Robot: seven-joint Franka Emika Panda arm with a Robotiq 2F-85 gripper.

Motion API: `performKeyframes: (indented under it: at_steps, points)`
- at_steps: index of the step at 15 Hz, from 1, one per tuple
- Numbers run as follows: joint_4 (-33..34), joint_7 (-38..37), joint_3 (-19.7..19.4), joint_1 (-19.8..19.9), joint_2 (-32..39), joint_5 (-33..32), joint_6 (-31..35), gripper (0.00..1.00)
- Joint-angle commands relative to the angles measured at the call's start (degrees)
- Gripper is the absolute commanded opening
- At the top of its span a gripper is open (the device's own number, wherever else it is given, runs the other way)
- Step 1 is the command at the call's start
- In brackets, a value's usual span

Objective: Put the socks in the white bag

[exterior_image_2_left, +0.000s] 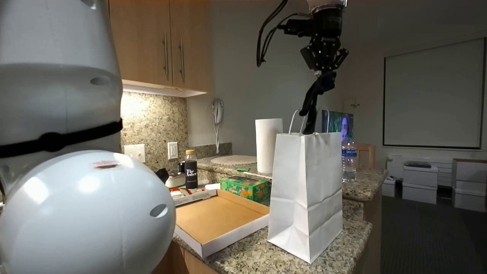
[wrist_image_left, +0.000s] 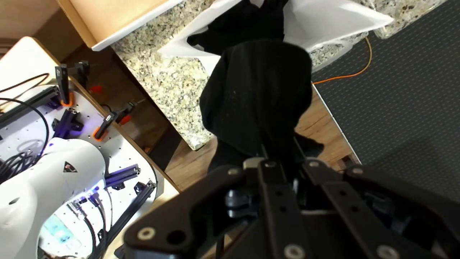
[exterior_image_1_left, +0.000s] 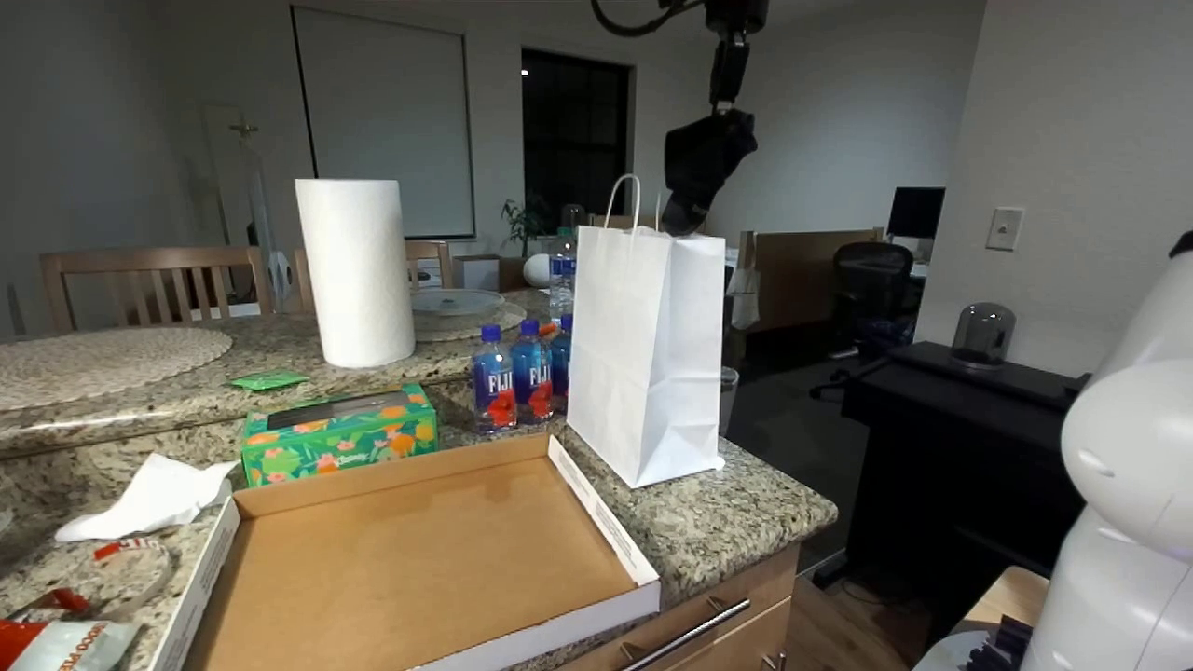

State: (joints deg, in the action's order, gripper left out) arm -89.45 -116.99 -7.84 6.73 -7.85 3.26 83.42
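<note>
operator: what has the pincer point(exterior_image_2_left: 324, 70) got?

spotter: you have it clamped on the black socks point(exterior_image_2_left: 319, 89), which hang beneath it. the white bag point(exterior_image_1_left: 620, 373) stands upright below the pincer, and the longest tail point(exterior_image_2_left: 310, 123) reaches its top. by the look of it, the drop is set up but not done.

operator: is anything inside?

spotter: you see black cloth point(wrist_image_left: 248, 28) across the top, beyond the pincer in the wrist view; you can't tell how deep it goes, or whether it belongs to the same socks.

operator: what could spoil it?

spotter: the handles point(exterior_image_1_left: 638, 205) under the pincer, mainly. in an exterior view a shorter tail point(exterior_image_2_left: 305, 110) hangs right by one, touching or not you can't tell. if cloth hooks there, your next move may drag the bag.

operator: and letting go from here?

spotter: your socks sit mostly above the bag, so a release this high may leave them draped half outside. the bag is likely light and stands near the edge of the counter point(exterior_image_1_left: 764, 503), so a sideways tug could tip it, perhaps into the bottles point(exterior_image_1_left: 533, 377) just beside it, well below the pincer.
</note>
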Motion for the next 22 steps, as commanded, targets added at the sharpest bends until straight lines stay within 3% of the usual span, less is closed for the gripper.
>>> performKeyframes:
  at_steps: [1, 14, 22]
  points:
    - [-2.6, -0.5, 0.7, 0.5, -1.7, 1.7, 1.6, 0.08]
    - [3.6, -2.6, 3.1, -0.5, 5.7, -1.6, 3.7, 0.08]
    - [12.9, -6.6, 5.0, -3.6, 11.6, -11.5, 0.7, 0.08]
